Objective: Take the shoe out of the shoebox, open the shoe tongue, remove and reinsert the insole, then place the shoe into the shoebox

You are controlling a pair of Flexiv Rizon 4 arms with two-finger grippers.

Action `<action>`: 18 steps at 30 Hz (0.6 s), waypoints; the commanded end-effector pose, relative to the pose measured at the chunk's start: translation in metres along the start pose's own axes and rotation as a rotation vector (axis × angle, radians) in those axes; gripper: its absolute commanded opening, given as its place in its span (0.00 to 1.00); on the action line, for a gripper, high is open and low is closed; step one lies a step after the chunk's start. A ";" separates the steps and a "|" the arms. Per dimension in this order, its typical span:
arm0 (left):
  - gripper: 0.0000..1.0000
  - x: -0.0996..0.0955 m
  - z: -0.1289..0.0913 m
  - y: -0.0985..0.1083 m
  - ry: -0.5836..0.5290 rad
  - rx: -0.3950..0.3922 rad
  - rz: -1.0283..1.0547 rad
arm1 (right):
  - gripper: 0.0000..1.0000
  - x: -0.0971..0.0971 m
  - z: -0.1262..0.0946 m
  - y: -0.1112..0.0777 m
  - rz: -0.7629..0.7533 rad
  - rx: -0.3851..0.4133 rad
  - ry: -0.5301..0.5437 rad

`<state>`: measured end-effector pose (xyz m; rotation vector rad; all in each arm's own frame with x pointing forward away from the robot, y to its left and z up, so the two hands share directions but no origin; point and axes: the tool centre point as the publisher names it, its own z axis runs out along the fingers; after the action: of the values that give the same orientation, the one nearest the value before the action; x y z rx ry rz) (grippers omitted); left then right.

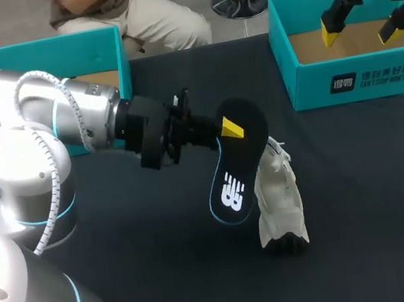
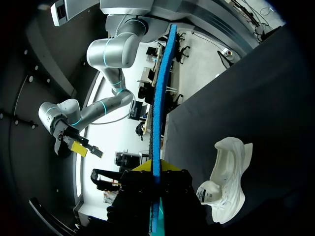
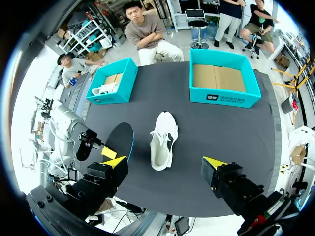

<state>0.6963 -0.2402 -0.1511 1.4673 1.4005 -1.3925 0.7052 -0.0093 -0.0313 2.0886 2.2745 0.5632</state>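
My left gripper (image 1: 223, 129) is shut on the rim of a black insole (image 1: 236, 162) with a blue edge and holds it tilted above the table. In the left wrist view the insole (image 2: 158, 118) shows edge-on between the fingers. The white shoe (image 1: 279, 202) lies on the black table just right of the insole, also seen beside the left gripper (image 2: 157, 173) as the shoe (image 2: 228, 178). My right gripper (image 1: 361, 33) hangs open high over the table, in front of the right shoebox (image 1: 360, 76). From it I look down on the shoe (image 3: 162, 140) and insole (image 3: 121, 138).
A second teal shoebox (image 1: 45, 47) stands at the back left; it (image 3: 113, 81) holds another white shoe (image 3: 105, 89). The right box (image 3: 224, 78) has only a cardboard floor inside. Black tablecloth (image 1: 169, 280) covers the table.
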 end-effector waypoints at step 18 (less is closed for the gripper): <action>0.00 0.019 0.015 -0.013 -0.039 0.028 -0.189 | 1.00 0.001 0.000 0.002 0.001 0.005 -0.002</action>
<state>0.6828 -0.2419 -0.1625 1.3522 1.5192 -1.5625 0.7054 -0.0090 -0.0314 2.0898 2.2732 0.5628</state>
